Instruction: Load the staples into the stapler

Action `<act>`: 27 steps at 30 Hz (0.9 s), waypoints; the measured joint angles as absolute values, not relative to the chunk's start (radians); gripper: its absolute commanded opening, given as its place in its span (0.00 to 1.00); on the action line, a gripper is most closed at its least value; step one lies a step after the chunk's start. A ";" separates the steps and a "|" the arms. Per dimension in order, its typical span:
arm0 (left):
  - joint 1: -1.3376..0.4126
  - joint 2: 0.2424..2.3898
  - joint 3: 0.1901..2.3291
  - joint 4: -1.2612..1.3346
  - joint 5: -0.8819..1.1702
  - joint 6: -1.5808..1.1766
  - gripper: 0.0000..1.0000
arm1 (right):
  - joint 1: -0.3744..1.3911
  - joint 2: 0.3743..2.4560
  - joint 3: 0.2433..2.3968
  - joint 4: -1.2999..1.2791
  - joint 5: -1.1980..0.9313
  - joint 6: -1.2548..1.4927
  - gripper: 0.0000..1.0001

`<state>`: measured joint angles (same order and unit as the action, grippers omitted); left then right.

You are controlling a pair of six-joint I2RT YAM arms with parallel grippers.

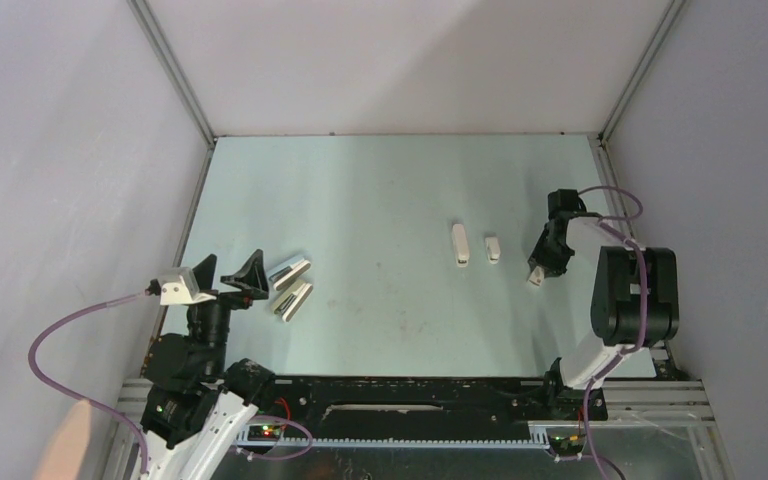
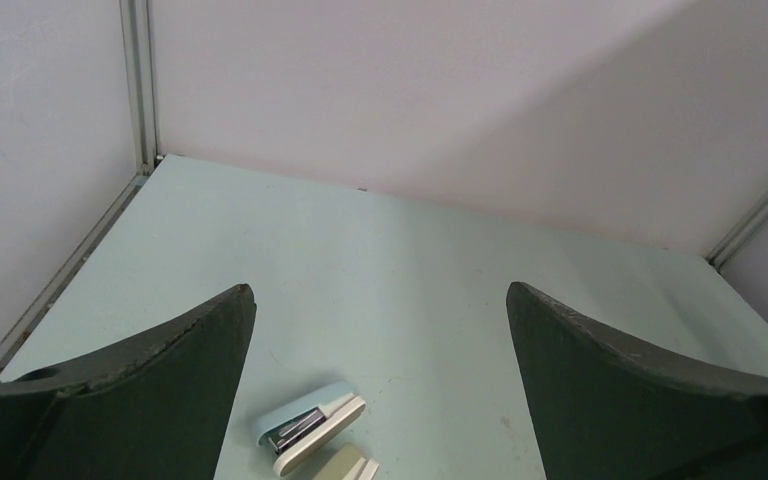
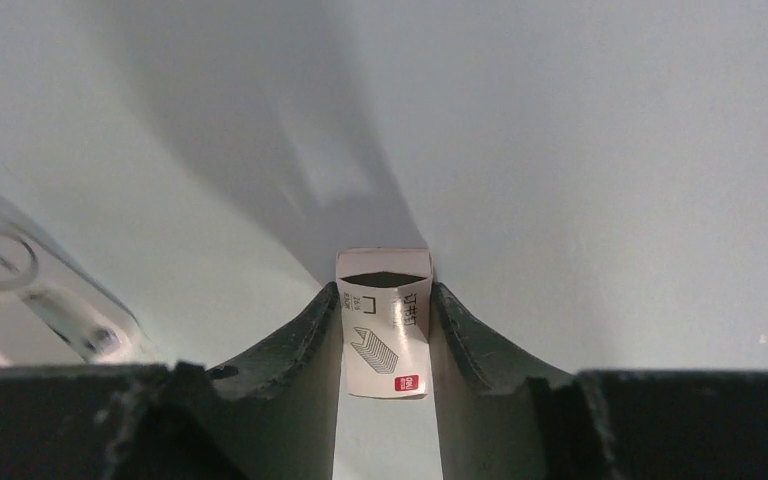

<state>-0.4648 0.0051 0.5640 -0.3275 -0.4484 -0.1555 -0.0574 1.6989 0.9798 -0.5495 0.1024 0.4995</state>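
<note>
The stapler lies at the left of the table, light blue on top and white below, with its metal channel showing in the left wrist view. A second pale elongated piece lies right beside it. My left gripper hovers just left of them, wide open and empty. At the right, my right gripper is shut on a small white box printed with a staple drawing. Both fingers press its sides. Two small pale blocks, one longer and one shorter, lie mid-table. The box in my right gripper is the staples.
The pale green table is enclosed by grey walls with metal corner posts. A black rail runs along the near edge between the arm bases. A white fitting shows at the left of the right wrist view.
</note>
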 measured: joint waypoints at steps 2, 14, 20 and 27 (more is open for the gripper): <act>-0.465 0.005 0.564 -0.327 -0.444 -0.155 1.00 | -0.044 1.645 0.924 -0.553 0.101 0.491 0.31; -0.465 0.005 0.569 -0.339 -0.401 -0.156 1.00 | 0.463 1.335 0.816 -0.630 0.136 0.438 0.31; -0.465 0.096 0.656 -0.389 -0.344 -0.158 1.00 | 0.762 1.481 0.963 -0.625 0.135 0.344 0.31; -0.465 0.255 0.732 -0.493 -0.295 -0.186 1.00 | 0.954 1.774 1.143 -0.588 0.122 0.171 0.31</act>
<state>-0.4648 0.2554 0.7319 -0.4927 -0.2947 -0.1856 0.9539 1.7744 1.1435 -0.5884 0.1219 0.1711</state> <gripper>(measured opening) 0.996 0.356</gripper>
